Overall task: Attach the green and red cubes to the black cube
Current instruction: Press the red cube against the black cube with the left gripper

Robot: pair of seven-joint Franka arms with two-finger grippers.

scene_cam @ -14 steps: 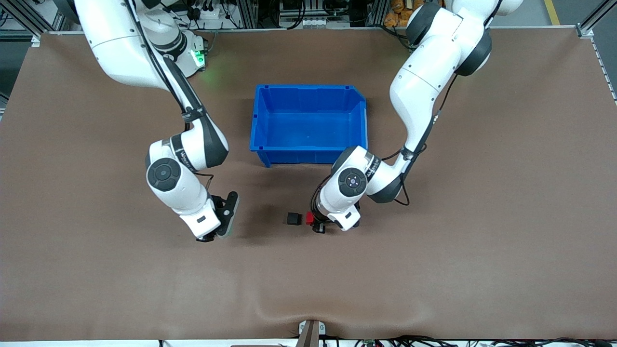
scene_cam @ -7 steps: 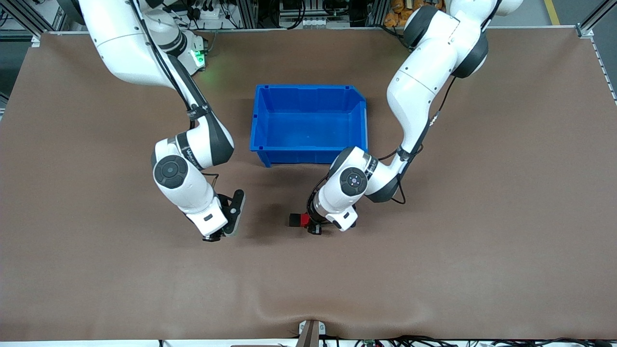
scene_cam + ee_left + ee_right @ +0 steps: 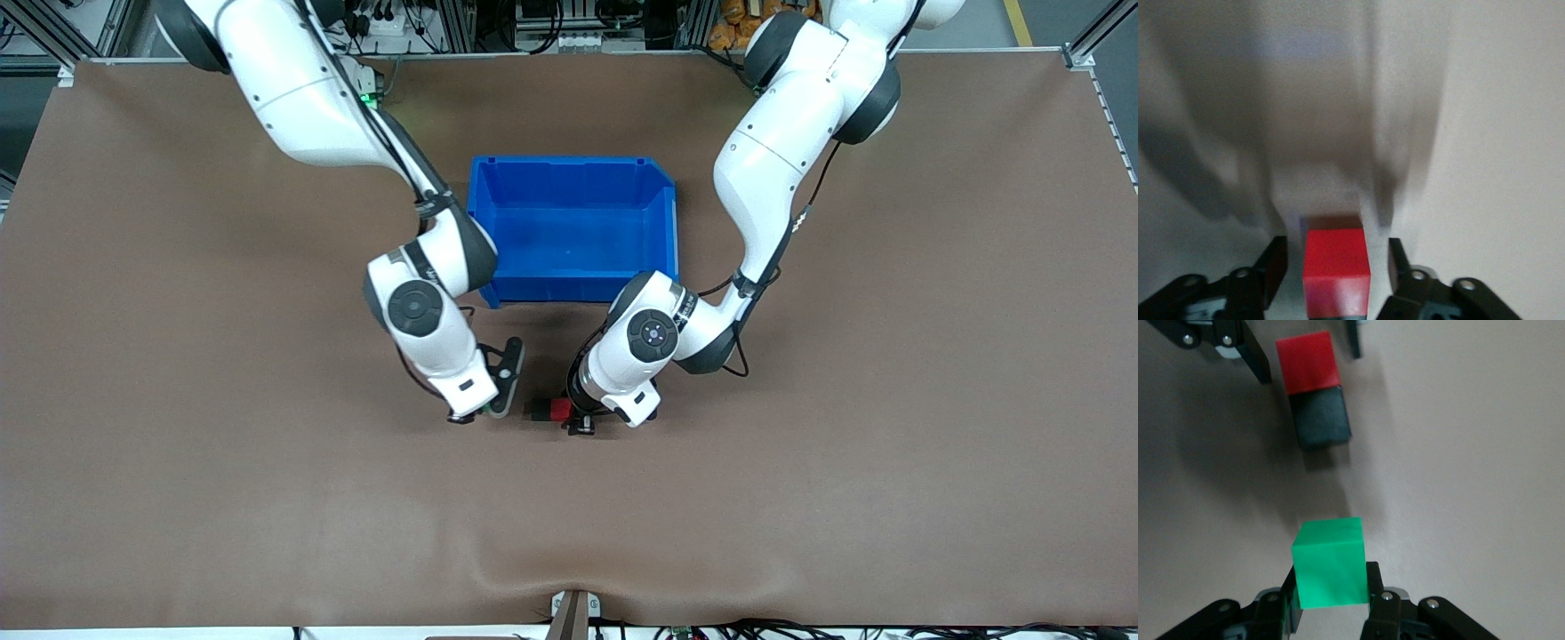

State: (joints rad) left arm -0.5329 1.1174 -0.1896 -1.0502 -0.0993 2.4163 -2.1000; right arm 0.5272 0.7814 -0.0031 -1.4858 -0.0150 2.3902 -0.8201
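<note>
Lettering on both arms' dark wrist bands (image 3: 679,310) is unreadable.

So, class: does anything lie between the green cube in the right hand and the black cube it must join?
Nothing visible does. The right hand grips the green cube, and only bare table separates it from the black cube's free face. The red cube touches the black cube's face toward the left hand.

1. In the front view the green cube, gripped in the right gripper's (image 3: 480,411) jaws, is hidden by that arm's wrist.
2. The black cube (image 3: 538,411) is mostly out of the left wrist view, below the red cube (image 3: 1336,270) between the left gripper's (image 3: 1336,267) spread jaws.
3. That view's edge cuts off the black cube's lower part.
</note>
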